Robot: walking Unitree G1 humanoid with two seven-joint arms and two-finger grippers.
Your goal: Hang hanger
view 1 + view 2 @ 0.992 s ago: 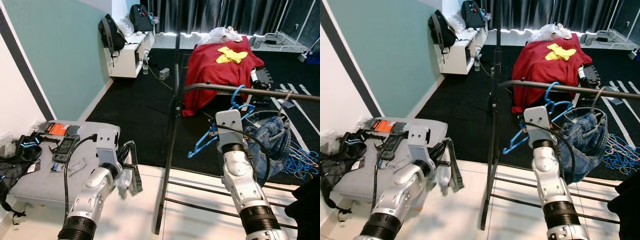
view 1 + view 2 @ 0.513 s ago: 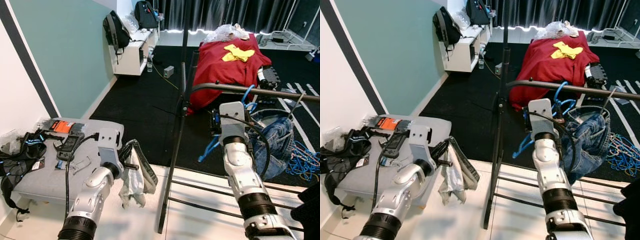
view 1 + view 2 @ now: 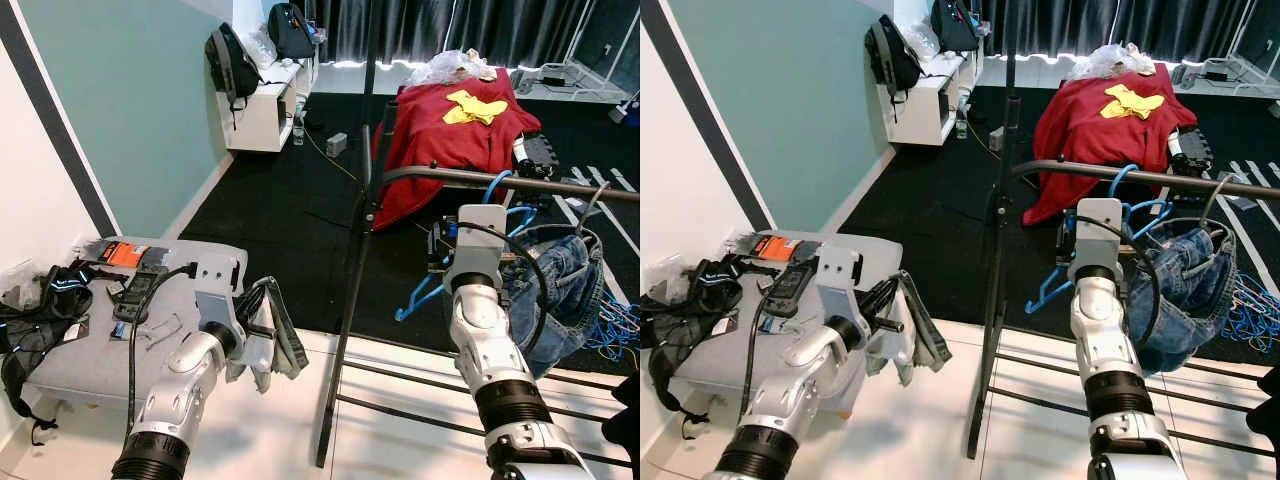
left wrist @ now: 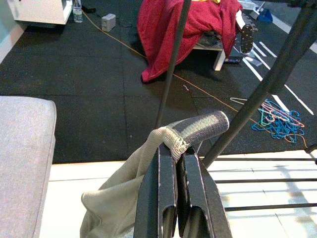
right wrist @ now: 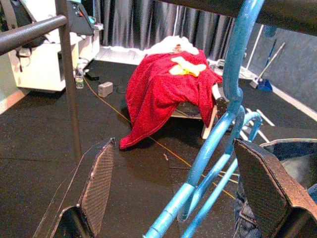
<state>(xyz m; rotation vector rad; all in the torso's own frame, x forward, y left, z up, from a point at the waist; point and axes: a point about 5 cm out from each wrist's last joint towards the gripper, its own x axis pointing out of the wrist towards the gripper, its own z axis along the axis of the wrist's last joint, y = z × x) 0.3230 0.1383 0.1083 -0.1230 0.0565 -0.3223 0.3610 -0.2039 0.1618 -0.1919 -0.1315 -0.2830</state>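
Blue hanger (image 5: 210, 148) hooked over the dark rail (image 3: 520, 183), right of centre, so hung already by the look of it. Right gripper (image 5: 183, 193) spread wide around it, gripping nothing. Left gripper (image 4: 178, 163) pinched tight on a grey-beige garment (image 3: 262, 335), lower left, off the floor.

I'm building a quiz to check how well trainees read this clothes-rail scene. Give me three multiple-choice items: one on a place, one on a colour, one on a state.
1. Where does the blue hanger hang?
A. on the dark rail
B. on the grey bench
C. on the floor

2. What colour is the blanket at the back?
A. green
B. red
C. white

3. How is the left gripper?
A. wide open, empty
B. shut on a grey cloth
C. shut on a hanger

Answers: 1 A, its hook curves over the rail; 2 B, red with a yellow patch; 3 B, the fingers pinch the cloth.
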